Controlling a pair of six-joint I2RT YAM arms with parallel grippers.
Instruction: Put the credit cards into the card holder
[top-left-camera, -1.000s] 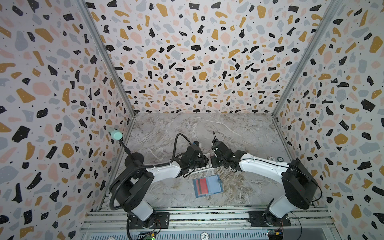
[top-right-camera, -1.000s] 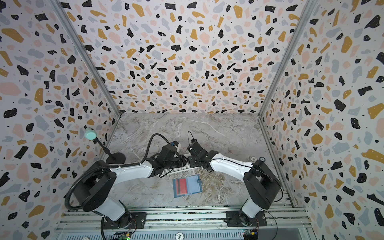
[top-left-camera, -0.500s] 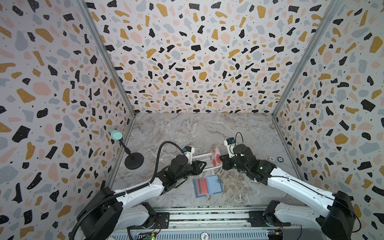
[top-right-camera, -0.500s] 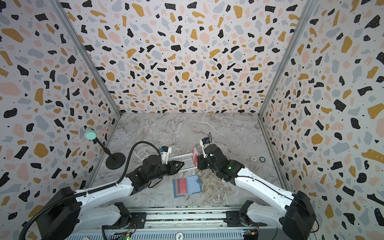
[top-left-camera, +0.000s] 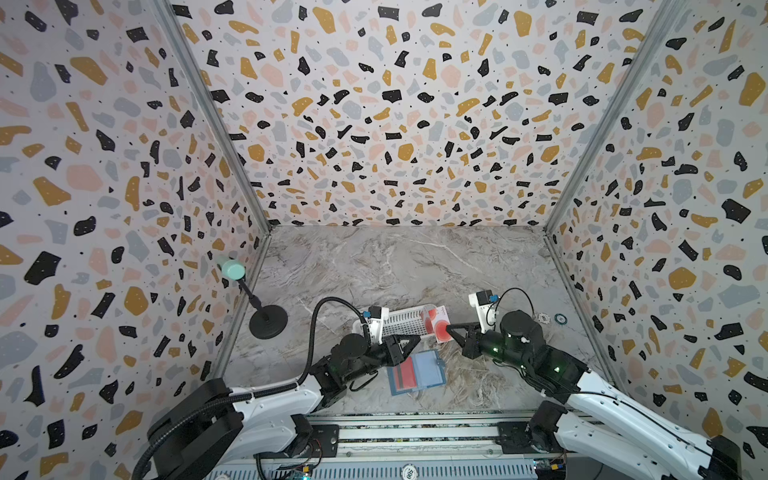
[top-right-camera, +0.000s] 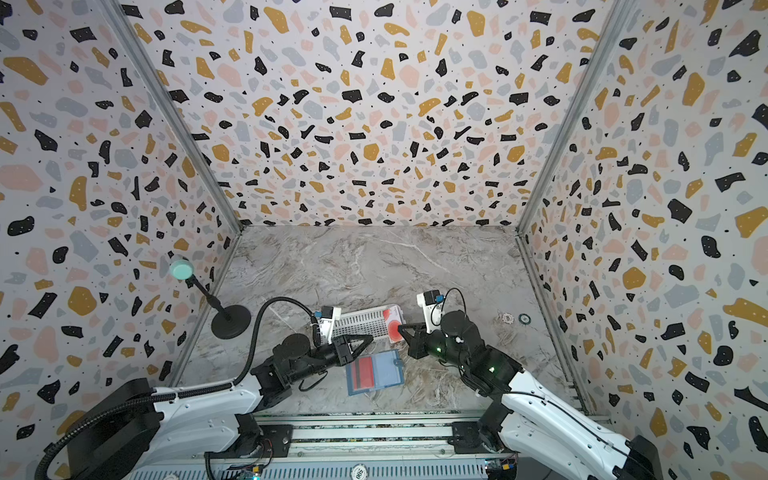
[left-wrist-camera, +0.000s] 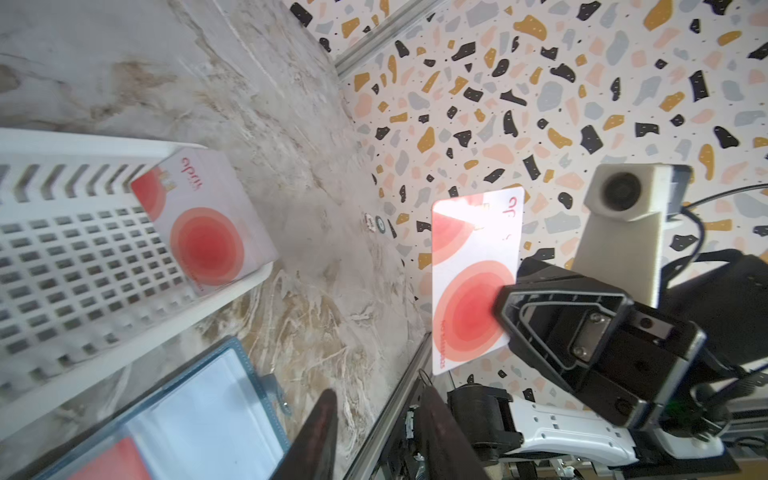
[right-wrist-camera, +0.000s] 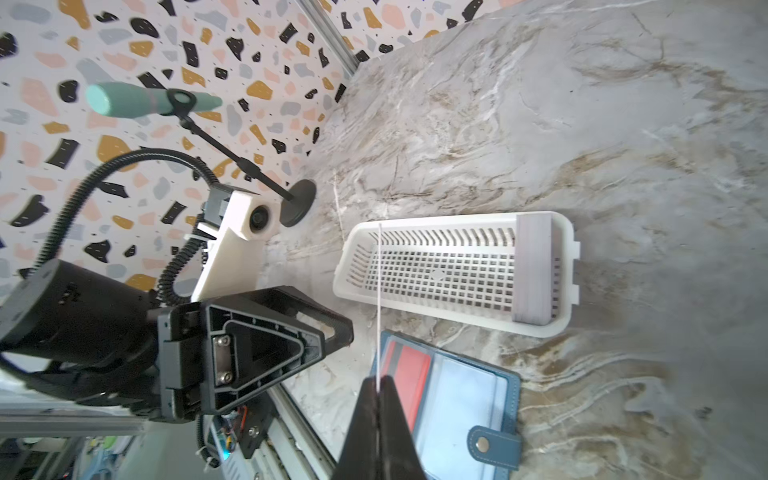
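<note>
- The card (left-wrist-camera: 469, 249) is up in the air, face showing, pinched by its long edge. Its long side runs crosswise to the fingers.
- The right gripper (left-wrist-camera: 505, 299) is clamped tight on it, right at the red circle.
- The card holder (top-left-camera: 428, 368) lies open and flat on the table, below the card and toward the robot's base. One red card (top-left-camera: 404, 374) is already tucked in, and the pocket by the snap tab looks free.
- The left gripper (left-wrist-camera: 376, 395) hovers by the holder's far edge, jaws apart and holding nothing. It's the nearer one, handy for taking the card from the right gripper, I'd say.
- The basket (top-left-camera: 395, 322) sits just past the holder, with spare cards (left-wrist-camera: 208, 224) leaning at its end.
</note>
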